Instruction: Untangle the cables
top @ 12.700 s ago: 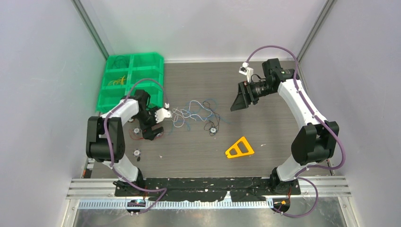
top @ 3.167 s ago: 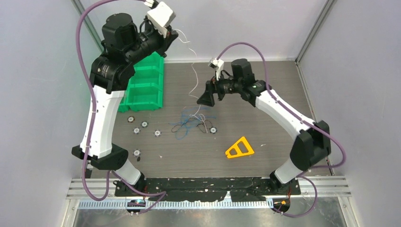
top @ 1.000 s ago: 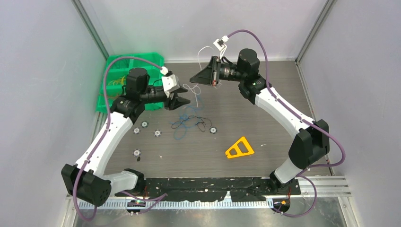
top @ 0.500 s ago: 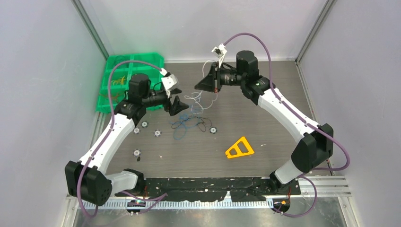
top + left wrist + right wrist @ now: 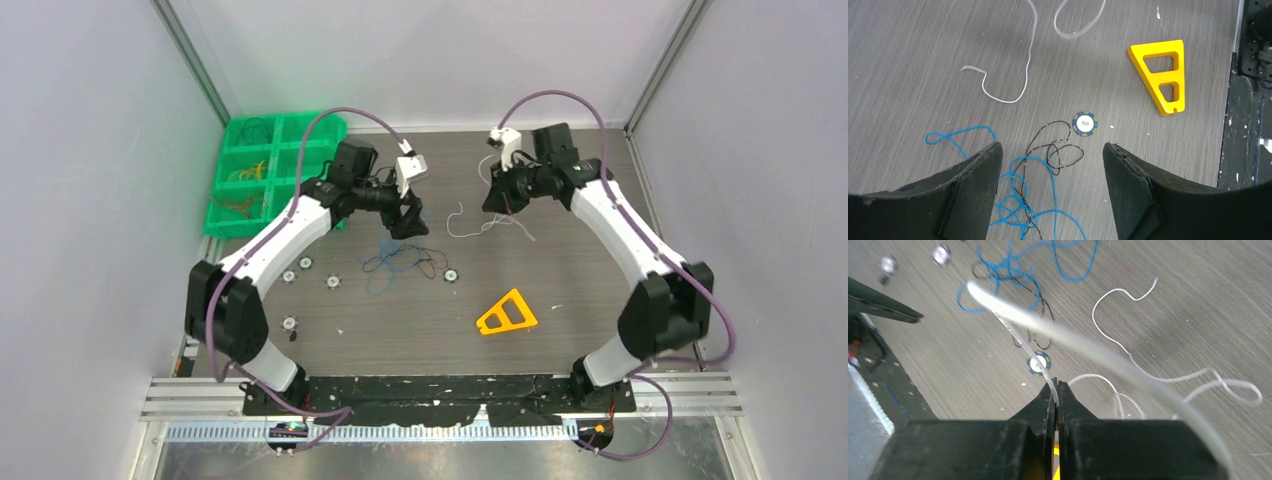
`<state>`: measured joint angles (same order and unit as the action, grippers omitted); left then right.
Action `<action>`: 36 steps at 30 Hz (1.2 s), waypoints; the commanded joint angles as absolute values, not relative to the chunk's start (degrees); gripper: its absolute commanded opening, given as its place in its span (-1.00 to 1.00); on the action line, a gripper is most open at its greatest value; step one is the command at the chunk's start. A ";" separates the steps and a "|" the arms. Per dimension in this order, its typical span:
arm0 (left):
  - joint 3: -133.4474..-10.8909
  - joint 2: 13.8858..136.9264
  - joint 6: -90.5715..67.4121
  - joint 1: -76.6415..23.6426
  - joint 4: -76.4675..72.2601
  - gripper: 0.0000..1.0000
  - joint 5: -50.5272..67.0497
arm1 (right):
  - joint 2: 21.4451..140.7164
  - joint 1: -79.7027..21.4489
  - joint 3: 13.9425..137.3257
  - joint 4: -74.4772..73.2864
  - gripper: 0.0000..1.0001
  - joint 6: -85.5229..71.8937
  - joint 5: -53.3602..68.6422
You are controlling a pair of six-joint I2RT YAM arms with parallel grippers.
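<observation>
White cable [image 5: 1088, 352] lies clear, blue and black tangle [image 5: 400, 262] left to sort
Your right gripper [image 5: 1057, 385] is clamped on the white cable, well apart from the tangle; your left gripper [image 5: 1051, 146] hangs spread above that tangle

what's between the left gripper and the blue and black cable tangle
Nothing visible: the left gripper hangs open above the blue and black tangle. The poker chip lies beside it, out of the way.
</observation>
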<state>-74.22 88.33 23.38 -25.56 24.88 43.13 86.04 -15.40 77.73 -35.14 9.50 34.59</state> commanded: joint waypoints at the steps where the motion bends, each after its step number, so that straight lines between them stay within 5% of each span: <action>1: -80.00 92.39 18.44 -24.64 26.22 0.48 44.71 | 97.16 -18.58 86.63 -48.73 -0.89 24.20 27.16; 14: -72.96 85.75 15.78 -20.52 26.08 0.49 46.34 | 115.20 -20.07 98.99 -56.52 -0.83 40.03 10.50; 24: -70.34 82.90 15.77 -19.93 26.37 0.50 44.55 | 119.84 -19.78 104.16 -53.99 -0.37 36.38 10.10; 31: -68.61 80.22 12.61 -18.13 24.39 0.51 44.91 | 115.07 -14.77 98.79 -50.60 0.45 18.65 22.60; 36: -69.54 80.02 12.24 -17.44 24.32 0.51 45.09 | 115.42 -14.72 94.17 -45.83 0.47 16.07 22.42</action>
